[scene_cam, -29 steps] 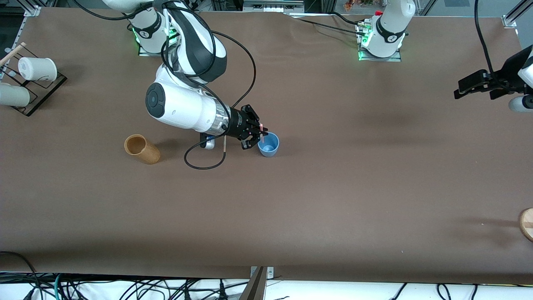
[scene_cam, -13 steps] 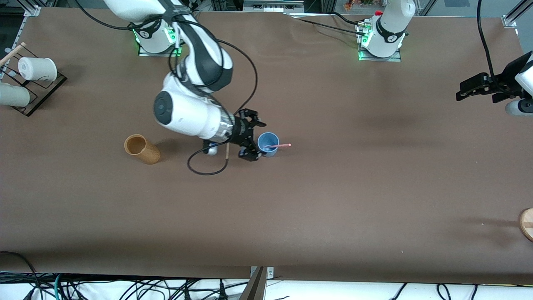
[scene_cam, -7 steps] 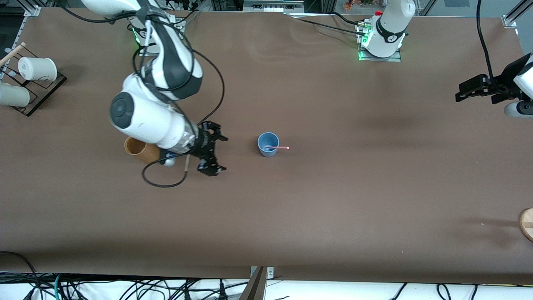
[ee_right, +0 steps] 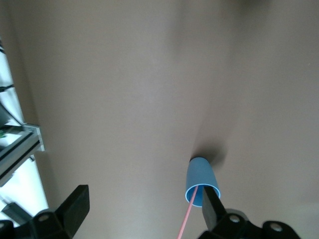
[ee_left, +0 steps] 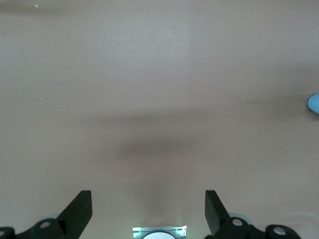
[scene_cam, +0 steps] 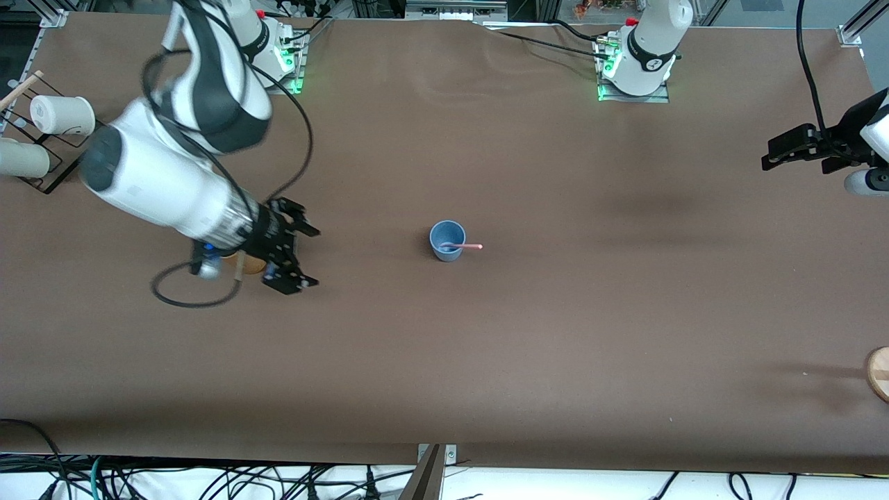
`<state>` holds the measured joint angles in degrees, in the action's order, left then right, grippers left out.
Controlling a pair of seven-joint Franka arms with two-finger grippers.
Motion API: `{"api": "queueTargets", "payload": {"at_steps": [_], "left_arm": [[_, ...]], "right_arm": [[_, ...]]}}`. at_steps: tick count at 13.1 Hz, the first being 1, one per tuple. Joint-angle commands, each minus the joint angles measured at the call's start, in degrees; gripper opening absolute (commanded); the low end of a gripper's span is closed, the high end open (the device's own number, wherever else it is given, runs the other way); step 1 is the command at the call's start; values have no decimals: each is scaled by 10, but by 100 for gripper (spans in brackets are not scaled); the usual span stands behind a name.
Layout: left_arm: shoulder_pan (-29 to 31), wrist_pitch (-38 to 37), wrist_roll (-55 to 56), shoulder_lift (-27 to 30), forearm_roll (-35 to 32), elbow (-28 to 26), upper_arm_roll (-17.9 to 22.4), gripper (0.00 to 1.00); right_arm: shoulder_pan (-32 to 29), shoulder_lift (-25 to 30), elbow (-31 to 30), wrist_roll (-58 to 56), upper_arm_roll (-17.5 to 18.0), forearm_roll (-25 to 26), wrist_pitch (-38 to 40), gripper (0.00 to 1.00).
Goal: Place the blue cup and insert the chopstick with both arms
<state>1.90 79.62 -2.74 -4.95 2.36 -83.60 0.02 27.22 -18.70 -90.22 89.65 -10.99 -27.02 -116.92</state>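
Observation:
The blue cup stands upright mid-table. The pink chopstick rests in it and leans over the rim toward the left arm's end. My right gripper is open and empty, well away from the cup toward the right arm's end, over the tan cup. In the right wrist view the cup and the chopstick show beside one finger of the open right gripper. My left gripper waits in the air at the left arm's end, open and empty. The cup just shows at the edge of the left wrist view.
The tan cup is mostly hidden under the right gripper. White cups lie on a wire rack at the right arm's end. A wooden disc sits at the table's edge at the left arm's end. A black cable loop hangs from the right wrist.
The right gripper let go of the chopstick, which now rests in the blue cup, and drew back toward the right arm's end over the tan cup. The left arm has hardly moved.

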Motion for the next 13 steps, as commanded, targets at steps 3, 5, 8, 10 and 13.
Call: {"api": "queueTargets", "payload": {"at_steps": [3, 5, 8, 10, 13], "left_arm": [[3, -1, -10, -6, -10, 9, -3, 100], [2, -1, -12, -9, -8, 10, -3, 100], [4, -1, -15, -9, -10, 10, -3, 100], [4, -1, -15, -9, -11, 10, -3, 100], [4, -1, -15, -9, -11, 10, -3, 100]], "right_arm": [[-22, 122, -138, -192, -3, 43, -13, 100], [-46, 148, -158, -306, -3, 52, 8, 100], [-56, 154, -159, -396, -3, 142, 37, 100], [-57, 159, -158, -488, -3, 197, 82, 100], [-79, 194, -158, -656, -3, 227, 169, 100]]}}
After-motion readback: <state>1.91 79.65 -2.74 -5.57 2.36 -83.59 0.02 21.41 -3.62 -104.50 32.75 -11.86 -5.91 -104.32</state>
